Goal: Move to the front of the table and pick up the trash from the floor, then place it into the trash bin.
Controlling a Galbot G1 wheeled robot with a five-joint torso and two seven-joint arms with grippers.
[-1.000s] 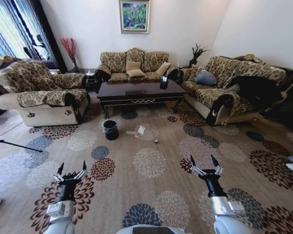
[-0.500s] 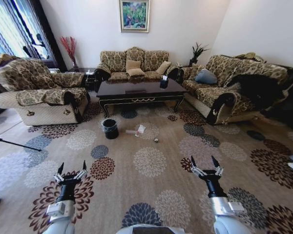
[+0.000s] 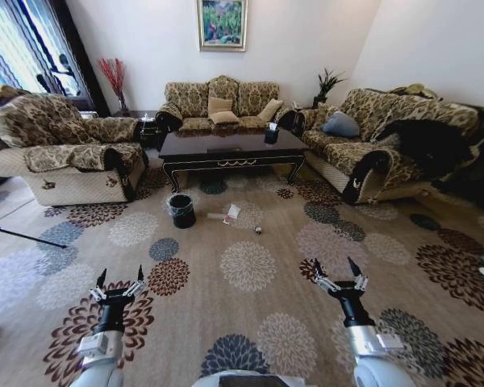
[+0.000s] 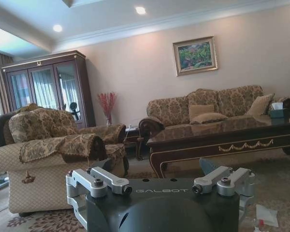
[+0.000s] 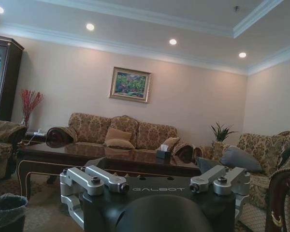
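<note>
The dark glossy table [image 3: 226, 150] stands ahead between the sofas, and is also seen as the table [image 4: 222, 137] and the table [image 5: 87, 157] in the wrist views. On the patterned floor [image 3: 226, 310] in front of it lies the trash: a white paper piece [image 3: 232, 214], a small clear bottle [image 3: 217, 218] and a tiny scrap [image 3: 258, 230]. Just left of them stands the black trash bin [image 3: 181, 210], seen again [image 5: 7, 211] with its clear liner. My left gripper [image 3: 119, 279] and right gripper [image 3: 335, 272] are both open and empty, held high over the carpet well short of the trash.
An armchair [image 3: 64, 157] flanks the table on the left and a long sofa [image 3: 371, 149] on the right, with another sofa [image 3: 222, 105] behind. A black tissue box [image 3: 270, 135] sits on the table. Open carpet lies between me and the trash.
The whole head picture has shifted slightly, so the camera has moved. Both arms keep the same pose with open fingers, and the trash and bin lie as before.
</note>
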